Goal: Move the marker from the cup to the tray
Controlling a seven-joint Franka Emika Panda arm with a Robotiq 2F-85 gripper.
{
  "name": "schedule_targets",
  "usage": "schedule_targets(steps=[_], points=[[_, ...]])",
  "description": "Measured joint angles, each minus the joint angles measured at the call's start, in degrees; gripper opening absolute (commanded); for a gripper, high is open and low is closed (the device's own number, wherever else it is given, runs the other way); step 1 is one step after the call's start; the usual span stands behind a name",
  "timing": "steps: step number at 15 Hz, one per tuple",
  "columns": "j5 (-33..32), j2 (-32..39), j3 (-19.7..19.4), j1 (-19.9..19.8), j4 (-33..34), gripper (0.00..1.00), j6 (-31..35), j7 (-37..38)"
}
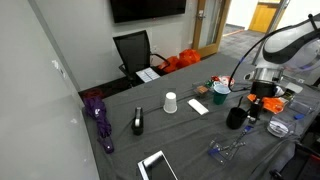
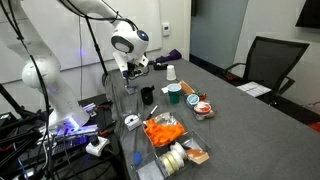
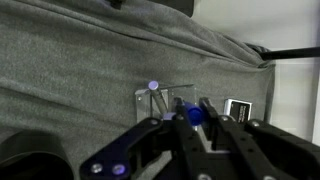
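Note:
My gripper [image 3: 190,120] is shut on a marker with a blue cap [image 3: 194,114], held above the grey table. In both exterior views the gripper [image 1: 262,90] [image 2: 128,70] hangs in the air near the table's edge, beside the black cup [image 1: 236,117] [image 2: 147,95]. The teal-green cup [image 1: 220,90] [image 2: 175,93] stands upright farther in on the table. The orange tray [image 1: 272,103] [image 2: 160,133] lies apart from the gripper. The marker's blue cap can just be made out in the exterior views.
Under the gripper lies a clear plastic piece with a purple dot [image 3: 153,87], and beside it a small black-and-white item [image 3: 238,107]. There are also a white paper cup [image 1: 170,102] [image 2: 171,72], a purple umbrella [image 1: 98,112], a black stapler [image 1: 138,122], a tablet [image 1: 155,165] and a clear container [image 2: 203,106].

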Motion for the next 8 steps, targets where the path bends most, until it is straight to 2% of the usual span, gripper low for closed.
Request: schedule_targets(steps=[8], points=[[1.8,2.48,2.03,0.37,-1.88,0.05,6.14,-4.06]])
